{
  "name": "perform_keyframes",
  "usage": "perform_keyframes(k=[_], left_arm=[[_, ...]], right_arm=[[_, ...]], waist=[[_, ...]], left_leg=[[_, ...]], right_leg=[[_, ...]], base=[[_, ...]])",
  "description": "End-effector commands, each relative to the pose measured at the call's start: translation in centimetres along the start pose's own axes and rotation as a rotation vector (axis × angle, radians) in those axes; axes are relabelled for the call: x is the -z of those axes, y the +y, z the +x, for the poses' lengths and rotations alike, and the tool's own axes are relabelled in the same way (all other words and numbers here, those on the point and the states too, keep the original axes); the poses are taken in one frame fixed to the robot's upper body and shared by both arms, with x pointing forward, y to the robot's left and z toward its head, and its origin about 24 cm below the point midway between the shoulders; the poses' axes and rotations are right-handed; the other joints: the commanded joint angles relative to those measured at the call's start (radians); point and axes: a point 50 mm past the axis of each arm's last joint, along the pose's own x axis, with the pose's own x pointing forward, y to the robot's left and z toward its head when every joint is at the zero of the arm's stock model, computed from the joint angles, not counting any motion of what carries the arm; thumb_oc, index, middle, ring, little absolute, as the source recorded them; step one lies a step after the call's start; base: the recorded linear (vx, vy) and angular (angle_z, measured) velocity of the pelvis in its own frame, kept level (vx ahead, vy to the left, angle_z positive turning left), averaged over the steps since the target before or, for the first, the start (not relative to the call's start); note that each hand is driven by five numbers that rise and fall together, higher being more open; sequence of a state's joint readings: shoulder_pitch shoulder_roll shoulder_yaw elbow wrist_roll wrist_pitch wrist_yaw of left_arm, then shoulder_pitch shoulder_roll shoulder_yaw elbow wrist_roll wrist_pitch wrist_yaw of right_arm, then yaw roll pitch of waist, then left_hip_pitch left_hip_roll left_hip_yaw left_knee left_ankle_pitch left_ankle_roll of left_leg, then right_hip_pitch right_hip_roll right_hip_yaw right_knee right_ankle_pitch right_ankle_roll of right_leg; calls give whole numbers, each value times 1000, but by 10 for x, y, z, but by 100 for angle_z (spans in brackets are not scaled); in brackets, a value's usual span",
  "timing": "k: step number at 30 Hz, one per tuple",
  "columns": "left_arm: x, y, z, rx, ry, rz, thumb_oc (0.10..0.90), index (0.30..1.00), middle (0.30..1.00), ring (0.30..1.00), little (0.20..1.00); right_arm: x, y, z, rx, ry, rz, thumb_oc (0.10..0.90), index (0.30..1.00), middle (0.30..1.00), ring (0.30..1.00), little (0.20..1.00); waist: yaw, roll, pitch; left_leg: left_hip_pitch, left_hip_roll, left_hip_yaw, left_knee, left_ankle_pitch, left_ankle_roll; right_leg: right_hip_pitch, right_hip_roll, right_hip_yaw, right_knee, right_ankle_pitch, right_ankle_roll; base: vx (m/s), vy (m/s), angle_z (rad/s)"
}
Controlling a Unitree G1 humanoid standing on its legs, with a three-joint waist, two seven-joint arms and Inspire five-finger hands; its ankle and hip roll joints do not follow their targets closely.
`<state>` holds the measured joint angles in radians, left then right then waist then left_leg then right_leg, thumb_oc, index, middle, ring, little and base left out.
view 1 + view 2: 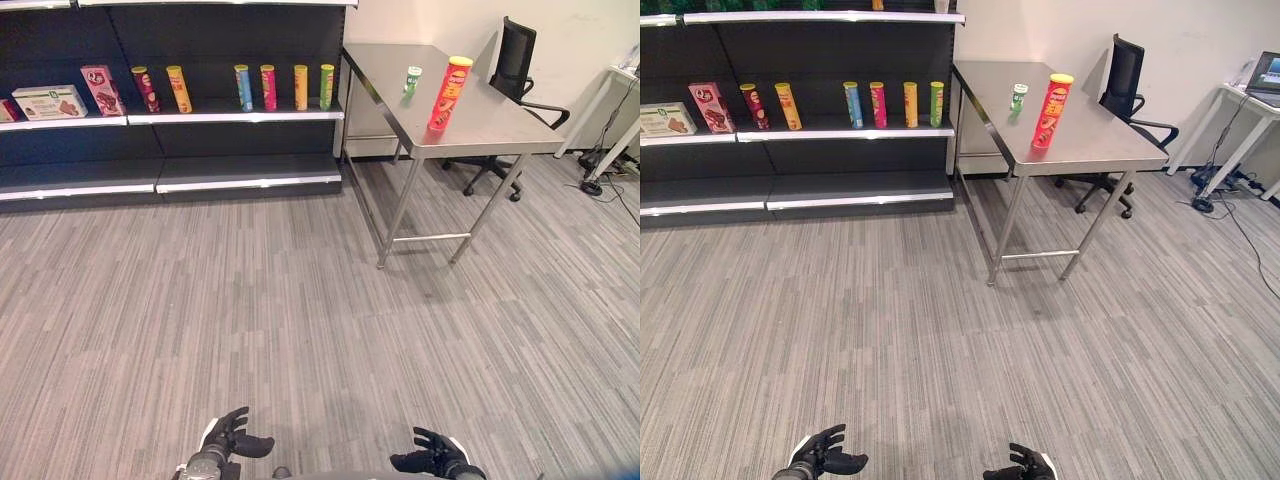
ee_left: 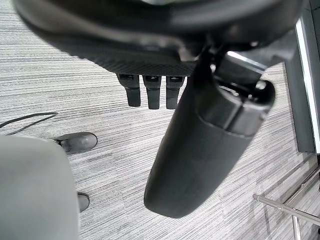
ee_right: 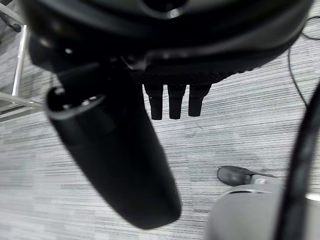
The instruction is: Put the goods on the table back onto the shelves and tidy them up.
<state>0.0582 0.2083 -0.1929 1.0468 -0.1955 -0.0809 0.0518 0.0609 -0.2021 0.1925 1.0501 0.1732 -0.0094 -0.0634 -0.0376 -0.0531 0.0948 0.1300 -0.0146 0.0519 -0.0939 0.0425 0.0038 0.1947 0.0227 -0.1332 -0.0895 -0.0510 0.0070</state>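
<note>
A red can [image 1: 449,93] and a small green can [image 1: 412,80] stand on the counter [image 1: 500,125], well apart from each empty, relaxed robot hand: left [image 1: 232,437], right [image 1: 432,457].

Head stereo downward, wrist views floorward

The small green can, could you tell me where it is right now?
The small green can stands upright on the steel table, right of the shelves, just behind the tall red tube.

A mock shop in an office: stocked shelves [image 1: 170,115], steel table [image 1: 500,125], office chair [image 1: 515,60].
</note>
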Motion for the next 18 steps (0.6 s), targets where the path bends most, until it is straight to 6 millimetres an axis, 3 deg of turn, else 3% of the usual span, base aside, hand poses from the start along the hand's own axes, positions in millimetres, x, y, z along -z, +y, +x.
perform_keyframes(k=[1, 18], left_arm=[[-40, -2, 6, 12, -152, -16, 800, 900, 900, 900, 900], [-34, 1, 7, 1, -119, 3, 800, 900, 900, 900, 900]], right_arm=[[-33, -14, 3, 41, -132, 10, 800, 900, 900, 900, 900], [-31, -11, 3, 31, -123, -8, 800, 900, 900, 900, 900]], waist=[[-15, -5, -9], [-17, -5, -11]], left_leg=[[50, 58, 64, 7, -89, -54], [58, 59, 67, 7, -95, -53]], right_leg=[[-18, -57, -24, 2, -8, 94], [-10, -58, -22, 2, -11, 93]], base=[[0, 0, 0], [0, 0, 0]])
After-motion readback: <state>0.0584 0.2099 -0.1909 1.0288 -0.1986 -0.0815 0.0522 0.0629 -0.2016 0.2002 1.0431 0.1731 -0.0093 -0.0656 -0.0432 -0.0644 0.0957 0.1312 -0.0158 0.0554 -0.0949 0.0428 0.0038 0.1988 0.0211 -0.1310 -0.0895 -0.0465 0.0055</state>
